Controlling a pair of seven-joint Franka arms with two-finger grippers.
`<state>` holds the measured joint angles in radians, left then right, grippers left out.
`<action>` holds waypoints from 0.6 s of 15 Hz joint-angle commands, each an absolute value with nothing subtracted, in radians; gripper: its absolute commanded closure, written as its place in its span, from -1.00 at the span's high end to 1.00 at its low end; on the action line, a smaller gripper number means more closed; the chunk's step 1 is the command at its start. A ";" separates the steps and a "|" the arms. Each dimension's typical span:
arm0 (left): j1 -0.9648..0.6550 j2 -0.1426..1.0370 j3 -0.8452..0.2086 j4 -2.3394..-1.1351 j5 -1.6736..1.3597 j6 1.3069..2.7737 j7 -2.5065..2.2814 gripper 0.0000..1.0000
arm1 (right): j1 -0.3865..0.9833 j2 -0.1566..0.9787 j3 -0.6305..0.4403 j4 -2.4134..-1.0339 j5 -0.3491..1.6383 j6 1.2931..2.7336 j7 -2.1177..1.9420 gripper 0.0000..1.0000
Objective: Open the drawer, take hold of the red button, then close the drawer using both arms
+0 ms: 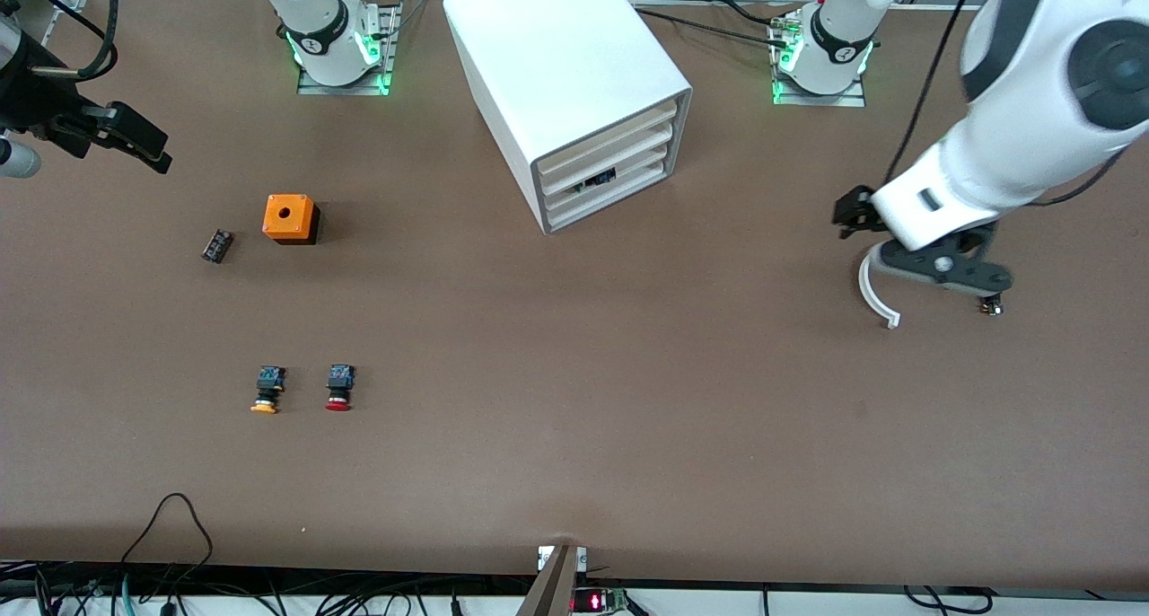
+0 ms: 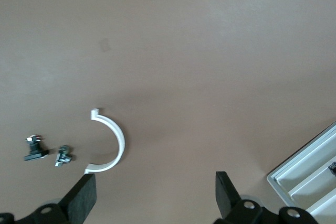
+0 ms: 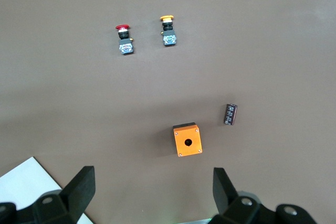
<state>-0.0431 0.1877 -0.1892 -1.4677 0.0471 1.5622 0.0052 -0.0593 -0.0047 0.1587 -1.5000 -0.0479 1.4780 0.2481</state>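
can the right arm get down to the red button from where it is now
Probably yes. The right gripper hangs open over the table at its own end, and the red button lies in the open, with only the yellow button beside it, a gap between them. Nothing stands in the way.

Broad brown matte surface (image 1: 574, 436), evenly lit, faint soft shadows. Metal mounting plates (image 1: 346, 84) with green glow along the farthest edge. Black cables (image 1: 171, 544) looping over the edge nearest the front camera, more tangled below on a white ledge. Small device with a red light (image 1: 592, 601) beside a grey bracket (image 1: 555, 580) there.
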 commanded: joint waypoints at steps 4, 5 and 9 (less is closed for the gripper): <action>-0.080 0.002 -0.040 -1.626 0.011 1.615 0.054 1.00 | -0.061 -0.005 0.152 -1.477 -0.002 1.486 0.069 0.99; -0.075 -0.015 -0.032 -1.656 0.011 1.649 0.051 1.00 | -0.063 -0.002 0.147 -1.476 0.018 1.493 0.060 0.99; -0.068 -0.037 -0.028 -1.683 0.012 1.657 0.051 1.00 | -0.064 -0.002 0.149 -1.473 0.012 1.496 0.072 0.99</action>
